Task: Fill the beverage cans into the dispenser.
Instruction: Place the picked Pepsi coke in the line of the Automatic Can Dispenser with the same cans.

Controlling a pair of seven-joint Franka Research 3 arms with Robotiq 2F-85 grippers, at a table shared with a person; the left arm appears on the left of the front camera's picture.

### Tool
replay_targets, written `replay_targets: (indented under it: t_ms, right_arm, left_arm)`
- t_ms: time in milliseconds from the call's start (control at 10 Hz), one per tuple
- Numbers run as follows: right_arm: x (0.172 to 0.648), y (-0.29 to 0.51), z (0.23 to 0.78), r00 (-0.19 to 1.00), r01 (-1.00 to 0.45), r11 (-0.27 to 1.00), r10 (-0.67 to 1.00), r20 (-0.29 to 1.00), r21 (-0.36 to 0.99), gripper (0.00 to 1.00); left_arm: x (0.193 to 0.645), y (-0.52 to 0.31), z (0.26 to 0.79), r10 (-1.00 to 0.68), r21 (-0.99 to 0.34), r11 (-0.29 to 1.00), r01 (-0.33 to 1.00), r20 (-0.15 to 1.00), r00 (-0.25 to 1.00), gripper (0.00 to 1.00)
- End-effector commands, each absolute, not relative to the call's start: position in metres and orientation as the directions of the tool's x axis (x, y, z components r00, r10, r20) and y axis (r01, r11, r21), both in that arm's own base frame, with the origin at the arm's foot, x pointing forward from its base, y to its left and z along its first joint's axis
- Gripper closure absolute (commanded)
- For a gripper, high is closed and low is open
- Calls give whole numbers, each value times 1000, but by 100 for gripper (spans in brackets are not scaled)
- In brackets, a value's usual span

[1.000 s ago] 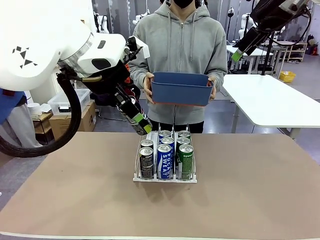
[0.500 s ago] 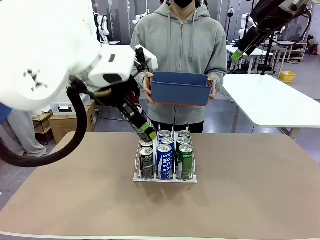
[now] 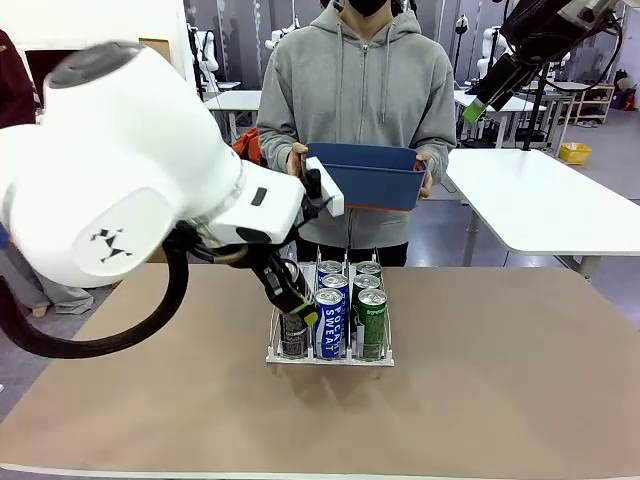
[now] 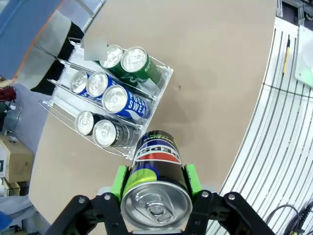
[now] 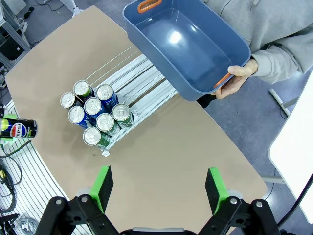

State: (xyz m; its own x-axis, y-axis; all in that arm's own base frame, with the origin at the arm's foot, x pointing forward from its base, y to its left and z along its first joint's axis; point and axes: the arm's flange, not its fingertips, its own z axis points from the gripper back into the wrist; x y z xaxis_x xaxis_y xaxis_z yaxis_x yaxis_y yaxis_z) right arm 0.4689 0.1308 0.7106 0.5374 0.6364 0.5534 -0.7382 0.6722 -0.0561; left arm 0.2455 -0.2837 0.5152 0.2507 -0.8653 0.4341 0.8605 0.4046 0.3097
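On the left side: left gripper [image 4: 155,193] is clamped on a dark Pepsi can [image 4: 156,186], its green pads pressed against the can's sides.
Left gripper's place: well above the table [image 3: 500,380], at the front left corner of the rack [image 3: 330,357], the can hanging tilted clear of that lane.
Middle: rack holds eight cans [image 5: 95,115] in three lanes; two dark, three blue-and-white, three green, by the wrist view.
Behind the rack: a person holds a blue bin [image 3: 362,177] in both hands, tipped toward the robot.
Upper right: right gripper [image 5: 159,188] hangs high with its jaws spread wide, holding nothing.
Step in hand: I'd judge this the placing of a ninth can.
Next move: probably righting the can and lowering it into the left lane, clear of the wires.
View difference: right wrist view shows the bin empty; front view hides its inside.
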Motion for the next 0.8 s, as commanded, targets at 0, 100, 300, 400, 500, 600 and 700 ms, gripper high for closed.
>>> replay_targets:
  t_ms: [0,100,300,400,500,600,700]
  right_arm:
    - [467,129,710,538,-738,672,636,553,-56,0]
    - [467,129,710,538,-738,672,636,553,-56,0]
    - [467,129,710,538,-738,672,636,553,-56,0]
    - [467,129,710,538,-738,672,636,553,-56,0]
    - [467,129,710,538,-738,672,636,553,-56,0]
    - [467,129,710,538,-738,672,636,553,-56,0]
    - [467,129,710,538,-738,672,636,553,-56,0]
  left_arm:
    - [250,-268,487,-878,301,389,871,406,253,42]
    - [254,-265,480,-891,312,395,864,361,277,42]
    - [253,-264,482,-891,293,410,864,329,312,42]
    - [264,-281,487,-890,291,393,872,359,281,42]
    - [264,-281,487,-890,291,393,872,359,281,42]
    - [264,-281,487,-890,291,393,872,359,281,42]
    - [264,-281,487,-890,291,393,872,359,281,42]
